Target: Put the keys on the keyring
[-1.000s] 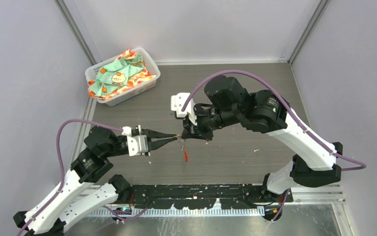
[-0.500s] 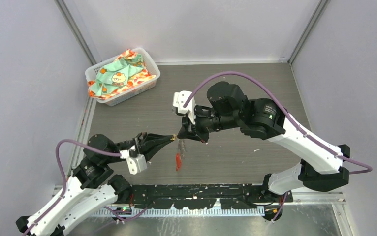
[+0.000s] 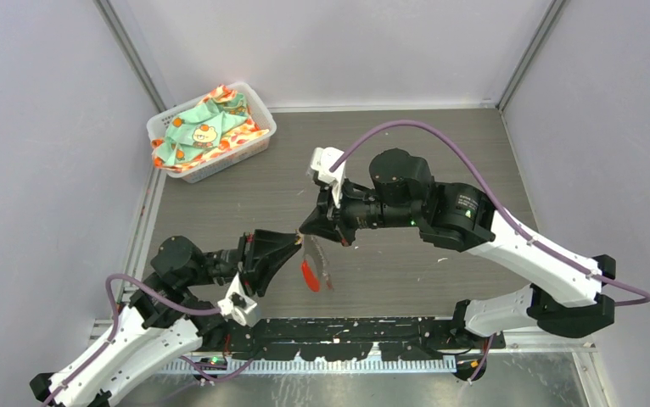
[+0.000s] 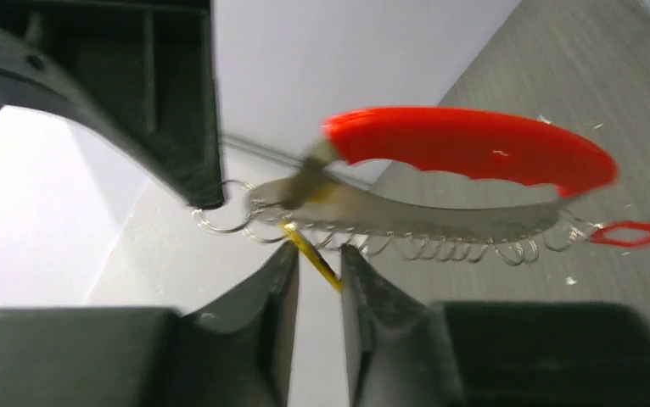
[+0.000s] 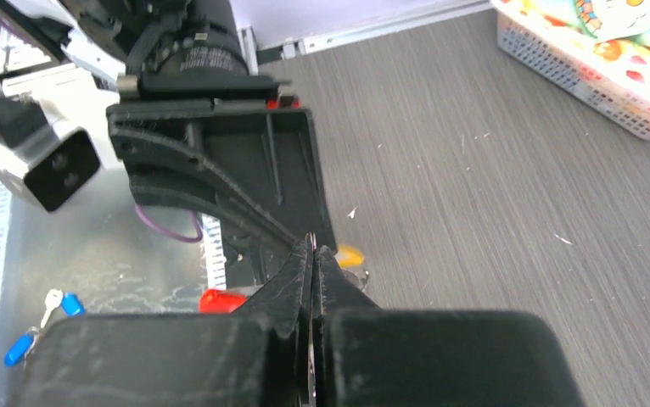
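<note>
The keyring [image 4: 474, 146] is a red crescent with a silvery coil [image 4: 423, 242] under it, and it hangs in the air between both grippers. My right gripper [image 3: 306, 233] is shut on a small ring at the keyring's end [image 4: 220, 212]. In the left wrist view my left gripper [image 4: 320, 245] stands just under the coil, its jaws a narrow gap apart. The yellow key [image 4: 328, 276] slants across that gap and hangs from the coil. A red-tagged key [image 4: 635, 233] dangles at the coil's far end. From above, the keyring [image 3: 309, 273] droops below both grippers.
A white basket [image 3: 258, 127] holding patterned cloth stands at the back left of the table. In the right wrist view two blue-tagged keys [image 5: 50, 305] lie on the metal ledge by the arm bases. The left gripper's black finger is close to my right fingers [image 5: 300, 271].
The left gripper has turned, now reaching up at the ring from below. The right gripper shifted slightly toward the back with the keyring, which swung. The left jaws have parted a little.
</note>
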Available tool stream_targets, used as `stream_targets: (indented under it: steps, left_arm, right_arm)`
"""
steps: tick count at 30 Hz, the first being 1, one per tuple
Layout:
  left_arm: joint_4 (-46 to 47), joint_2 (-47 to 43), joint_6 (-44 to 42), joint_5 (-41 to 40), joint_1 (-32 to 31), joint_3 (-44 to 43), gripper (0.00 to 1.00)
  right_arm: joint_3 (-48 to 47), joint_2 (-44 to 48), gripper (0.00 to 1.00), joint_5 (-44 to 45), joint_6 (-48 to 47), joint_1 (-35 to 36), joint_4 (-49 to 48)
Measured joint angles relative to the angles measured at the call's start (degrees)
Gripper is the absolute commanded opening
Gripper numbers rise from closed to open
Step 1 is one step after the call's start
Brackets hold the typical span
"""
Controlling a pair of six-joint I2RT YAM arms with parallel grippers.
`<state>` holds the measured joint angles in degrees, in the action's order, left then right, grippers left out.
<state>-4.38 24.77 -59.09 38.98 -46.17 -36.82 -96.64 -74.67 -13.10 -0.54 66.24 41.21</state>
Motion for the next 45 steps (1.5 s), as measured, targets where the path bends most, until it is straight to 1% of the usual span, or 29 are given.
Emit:
stream_targets:
  steps: [3,5,7,9,10,12,13,14,15,18,19,25,31,35,39,40,45]
  left_arm:
    - [-3.52,-0.87,-6.64,1.51,-0.37,0.68,0.48]
    - [-6.21,-1.36,-8.66,2.21,-0.46,0.83,0.59]
    - [-8.04,-1.62,-8.07,2.25,-0.5,0.63,0.72]
    - [-10.95,-1.27,-5.2,2.19,-0.5,-0.87,0.82]
    - [-12.66,-0.85,-3.52,2.19,-0.48,-2.23,0.85]
    - [-15.93,0.48,0.59,2.32,-0.5,-6.19,0.87]
    - [-17.05,1.33,3.5,2.47,-0.5,-8.87,0.86]
    - [-17.46,1.92,5.95,2.49,-0.5,-10.82,0.82]
    - [-17.66,2.43,8.31,2.45,-0.5,-12.52,0.76]
    - [-18.25,4.17,15.54,2.47,-0.5,-17.27,0.53]
    - [-18.29,5.11,17.86,2.47,-0.5,-18.8,0.49]
    - [-18.18,11.41,32.06,2.34,-0.59,-23.06,0.44]
    - [-18.47,14.69,42.38,1.03,-0.59,-23.65,0.42]
    - [-18.4,15.19,46.21,0.7,-0.59,-24.7,0.43]
    - [-18.36,15.21,48.22,1.57,-0.59,-25.2,0.44]
    - [-18.36,14.99,48.43,1.92,-0.59,-25.2,0.43]
    - [-18.38,14.73,49.16,3.28,-0.59,-25.31,0.27]
  right_arm:
    - [2.25,1.33,0.01,1.49,1.38,-0.04,-3.93]
    - [4.76,2.97,0.01,1.97,2.01,-0.11,-7.56]
    - [8.11,5.22,0.01,2.03,2.16,-0.11,-10.99]
    - [12.09,7.89,0.01,1.92,2.14,-0.11,-14.38]
    - [13.79,9.03,0.01,1.81,2.1,-0.11,-15.63]
    - [17.94,11.52,0.01,1.03,1.79,-0.11,-19.28]
    - [19.41,12.39,0.01,0.57,1.57,-0.11,-20.52]
    - [21.03,13.33,0.01,-0.28,1.09,-0.11,-21.92]
    - [22.16,13.92,0.01,-1.03,0.68,-0.11,-23.06]
    - [24.28,15.19,0.01,-3.43,-0.37,-0.11,-25.27]
    - [24.39,15.3,0.01,-4.07,-0.66,-0.11,-25.62]
    - [24.44,15.34,0.01,-7.39,-1.36,-0.11,-28.26]
    - [25.97,16.22,0.01,-7.61,-2.1,-0.11,-30.38]
    - [26.97,16.57,0.01,-7.58,-2.36,-0.24,-31.28]
    - [27.28,16.57,0.01,-7.08,-2.51,-0.26,-31.56]
    - [27.36,16.59,0.01,-6.91,-2.58,-0.26,-31.76]
    - [27.56,16.68,0.01,-6.47,-2.64,-0.26,-31.89]
